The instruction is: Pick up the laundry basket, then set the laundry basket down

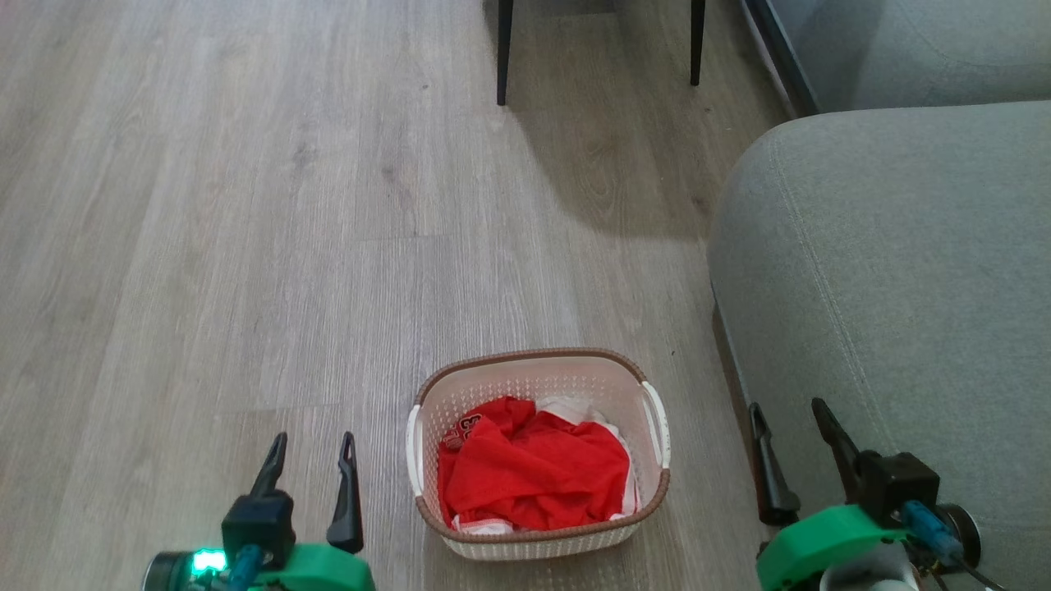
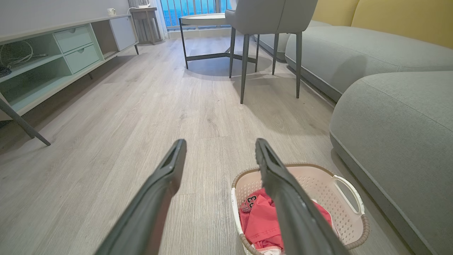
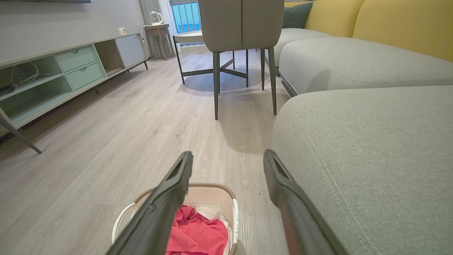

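basket [image 1: 525,384] stands on the floor [image 1: 246,246] between the two hands, touching neither. left hand [image 1: 314,437] hovers just beside its left handle [image 1: 413,447], fingers spread with nothing between them. right hand [image 1: 785,405] sits further off, past the right handle [image 1: 657,427], fingers likewise spread and empty. sofa [image 1: 887,287] runs close along the basket's right side, leaving a narrow strip of floor there, and the right hand hangs over that edge. wide bare floor lies to the left and ahead, up to two chair legs [image 1: 502,49]. red and white clothes [image 1: 534,472] hide the basket's bottom. both wrists are cut off at the bottom of the head view. in each wrist view a finger crosses part of the basket.
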Robot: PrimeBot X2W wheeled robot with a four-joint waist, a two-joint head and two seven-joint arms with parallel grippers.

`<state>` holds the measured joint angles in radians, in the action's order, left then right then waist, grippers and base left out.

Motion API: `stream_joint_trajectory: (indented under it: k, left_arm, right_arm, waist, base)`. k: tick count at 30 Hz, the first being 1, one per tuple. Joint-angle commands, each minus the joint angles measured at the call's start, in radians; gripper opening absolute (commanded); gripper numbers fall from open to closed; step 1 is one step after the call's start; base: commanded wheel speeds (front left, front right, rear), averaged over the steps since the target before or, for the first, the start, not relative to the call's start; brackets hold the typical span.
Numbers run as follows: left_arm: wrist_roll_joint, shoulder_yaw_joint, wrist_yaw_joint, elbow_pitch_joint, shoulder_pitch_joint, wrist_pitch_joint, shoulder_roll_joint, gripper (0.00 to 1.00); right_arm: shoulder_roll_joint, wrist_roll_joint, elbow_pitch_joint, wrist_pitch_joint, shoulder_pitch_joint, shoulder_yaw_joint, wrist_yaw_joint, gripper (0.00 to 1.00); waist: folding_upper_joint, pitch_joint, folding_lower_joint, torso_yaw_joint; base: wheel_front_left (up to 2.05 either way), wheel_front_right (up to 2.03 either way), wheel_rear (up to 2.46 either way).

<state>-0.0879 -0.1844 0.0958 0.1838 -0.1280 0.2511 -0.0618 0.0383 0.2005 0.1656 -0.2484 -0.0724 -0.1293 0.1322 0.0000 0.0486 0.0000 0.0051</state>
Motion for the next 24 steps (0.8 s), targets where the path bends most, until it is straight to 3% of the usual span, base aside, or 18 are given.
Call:
stream_joint_trajectory:
  k: [1,24]
  left_arm:
    - [0.010,0.034,-0.004,-0.024,0.026,0.011,0.005,1.00]
    - [0.021,0.038,-0.013,-0.025,0.033,0.011,0.010,1.00]
  right_arm:
    - [0.012,-0.007,-0.030,-0.013,0.028,-0.020,-0.002,1.00]
    - [0.012,-0.005,-0.030,-0.013,0.032,-0.017,-0.002,1.00]
  waist:
    - [0.0000,0.000,0.0000,0.000]
    - [0.0000,-0.022,0.0000,0.002]
  base:
    - [0.00,0.00,0.00]
    - [0.00,0.00,0.00]
